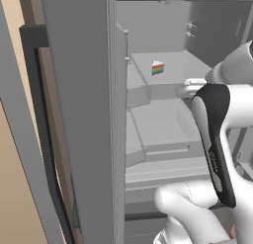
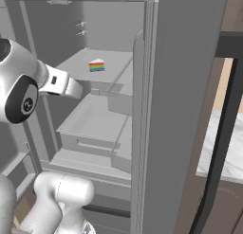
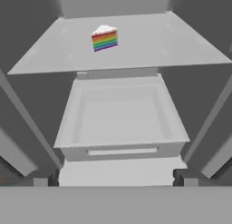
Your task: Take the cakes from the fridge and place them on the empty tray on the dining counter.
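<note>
Glossy white arm (image 1: 197, 208), black joint covers

a plain tan wall (image 1: 10, 179) fills the near left edge of the left base view. a brown wooden panel (image 1: 30, 8) stands upright just right of it. in the right base view a dark brown cabinet front (image 2: 225, 204) lies low at the near right.

Pretty clearly a home kitchen, rendered rather than filmed. The big giveaway is the grey fridge (image 2: 185, 110) standing open, with bare shelves, a pull-out drawer (image 3: 121, 121) under the upper shelf, and one rainbow cake slice (image 3: 104, 37) sitting near the back of that shelf. Off to the right there's a white marble-look dining counter (image 2: 228, 148) behind a dark frame, plus tan and brown wall panelling (image 1: 15, 188) on the left.
</note>
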You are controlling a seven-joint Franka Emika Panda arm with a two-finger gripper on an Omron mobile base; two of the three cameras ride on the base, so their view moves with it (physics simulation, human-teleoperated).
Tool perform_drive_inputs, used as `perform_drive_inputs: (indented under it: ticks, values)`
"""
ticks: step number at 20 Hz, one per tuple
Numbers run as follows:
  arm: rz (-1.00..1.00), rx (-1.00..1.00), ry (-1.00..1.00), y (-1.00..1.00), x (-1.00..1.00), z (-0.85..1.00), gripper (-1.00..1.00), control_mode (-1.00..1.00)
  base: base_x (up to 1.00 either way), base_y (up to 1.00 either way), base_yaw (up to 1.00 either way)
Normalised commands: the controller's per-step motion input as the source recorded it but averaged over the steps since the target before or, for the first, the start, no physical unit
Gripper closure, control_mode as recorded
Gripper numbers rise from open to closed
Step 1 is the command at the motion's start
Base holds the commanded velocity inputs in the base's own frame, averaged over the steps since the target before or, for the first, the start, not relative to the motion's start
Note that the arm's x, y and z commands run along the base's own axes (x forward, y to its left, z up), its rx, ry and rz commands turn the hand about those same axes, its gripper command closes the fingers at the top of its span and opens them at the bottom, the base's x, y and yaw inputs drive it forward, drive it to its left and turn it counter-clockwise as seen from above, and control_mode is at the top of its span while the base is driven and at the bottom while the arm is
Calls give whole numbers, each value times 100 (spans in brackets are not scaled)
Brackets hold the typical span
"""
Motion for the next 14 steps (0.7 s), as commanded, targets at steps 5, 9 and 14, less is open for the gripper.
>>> perform_drive_inputs:
  ticks: [5,9,14]
  values:
    - [0,0,-3,0,70,0,-100,-100,0,0,0]
    - [-1,0,-17,0,60,10,-100,-100,0,0,0]
    - [-3,0,-3,0,72,15,-100,-100,0,0,0]
